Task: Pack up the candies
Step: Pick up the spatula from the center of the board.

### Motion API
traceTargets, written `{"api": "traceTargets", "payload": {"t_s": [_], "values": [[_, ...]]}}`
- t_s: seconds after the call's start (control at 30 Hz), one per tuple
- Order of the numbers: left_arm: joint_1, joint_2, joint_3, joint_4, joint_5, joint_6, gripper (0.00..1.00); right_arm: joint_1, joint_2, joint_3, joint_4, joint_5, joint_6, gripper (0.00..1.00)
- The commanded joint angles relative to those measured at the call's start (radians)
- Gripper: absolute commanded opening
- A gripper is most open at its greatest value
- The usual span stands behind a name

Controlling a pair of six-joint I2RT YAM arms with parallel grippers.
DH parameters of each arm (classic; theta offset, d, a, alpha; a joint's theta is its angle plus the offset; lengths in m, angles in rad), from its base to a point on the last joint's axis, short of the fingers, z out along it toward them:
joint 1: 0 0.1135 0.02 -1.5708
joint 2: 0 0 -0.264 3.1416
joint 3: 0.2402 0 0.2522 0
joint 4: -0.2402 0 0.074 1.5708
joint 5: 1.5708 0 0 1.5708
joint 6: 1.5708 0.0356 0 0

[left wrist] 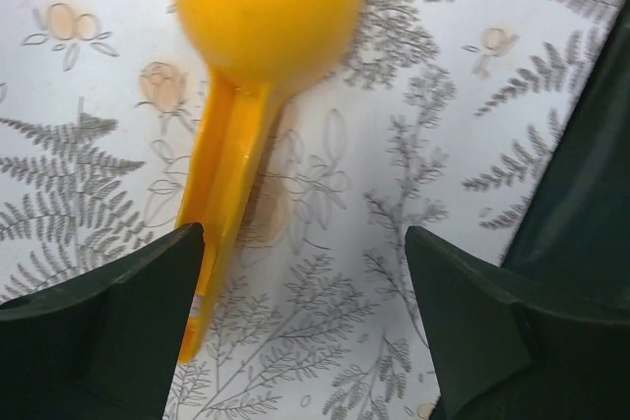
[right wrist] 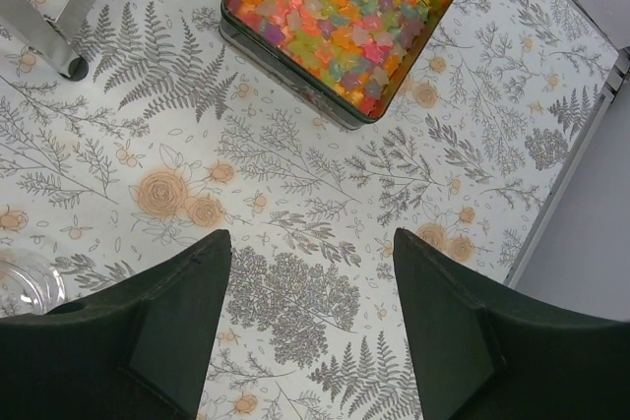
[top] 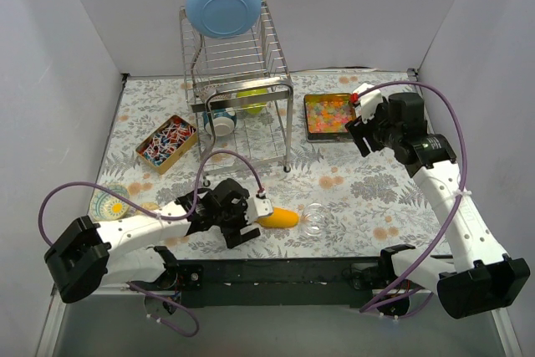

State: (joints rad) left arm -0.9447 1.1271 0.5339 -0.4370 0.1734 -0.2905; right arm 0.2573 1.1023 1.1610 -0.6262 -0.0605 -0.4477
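Small glossy multicoloured candies point(right wrist: 340, 22) fill a square metal tin point(top: 328, 116) at the back right. Wrapped red, blue and white candies lie in a small box point(top: 166, 143) at the left. A yellow scoop point(top: 280, 219) lies on the tablecloth near the front, its bowl point(left wrist: 266, 7) pointing away from my left gripper point(left wrist: 305, 327). That gripper is open, and the scoop's handle point(left wrist: 226, 164) lies along the inner side of its left finger point(left wrist: 118, 331). My right gripper point(right wrist: 310, 322) hangs open over bare cloth just in front of the tin, holding nothing.
A wire dish rack point(top: 238, 81) stands at the back centre with a blue bowl point(top: 221, 4) on top and cups inside. A clear glass vessel point(top: 316, 219) sits right of the scoop. A small patterned plate point(top: 109, 202) lies at the left edge.
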Motion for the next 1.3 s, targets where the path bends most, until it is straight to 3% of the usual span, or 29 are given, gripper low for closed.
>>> {"api": "traceTargets", "payload": {"t_s": [0.0,0.23,0.5,0.57,0.83,0.93,1.0,1.27], "values": [[0.07,0.029,0.035,0.092,0.047,0.039,0.82,-0.004,-0.007,-0.006,0.022,-0.03,0.003,0.74],[0.121,0.057,0.043,0.069,0.158,0.119,0.63,-0.004,0.001,-0.017,0.017,-0.056,0.006,0.74],[0.126,-0.093,0.161,-0.063,0.301,0.252,0.7,-0.004,0.001,-0.029,0.033,-0.059,0.007,0.73],[0.126,-0.049,0.172,-0.037,0.281,0.245,0.74,-0.004,0.002,-0.03,0.036,-0.058,0.006,0.73],[0.152,0.204,0.229,0.032,0.29,0.065,0.74,-0.004,0.007,-0.021,0.025,-0.045,-0.006,0.73],[0.152,0.269,0.235,0.052,0.227,-0.017,0.73,-0.004,0.004,-0.026,0.028,-0.044,-0.008,0.73],[0.152,0.29,0.232,0.064,0.19,-0.041,0.7,-0.004,0.002,-0.029,0.029,-0.044,-0.006,0.73],[0.153,0.319,0.213,0.043,0.178,-0.116,0.42,-0.004,-0.001,-0.041,0.039,-0.055,-0.003,0.73]]}}
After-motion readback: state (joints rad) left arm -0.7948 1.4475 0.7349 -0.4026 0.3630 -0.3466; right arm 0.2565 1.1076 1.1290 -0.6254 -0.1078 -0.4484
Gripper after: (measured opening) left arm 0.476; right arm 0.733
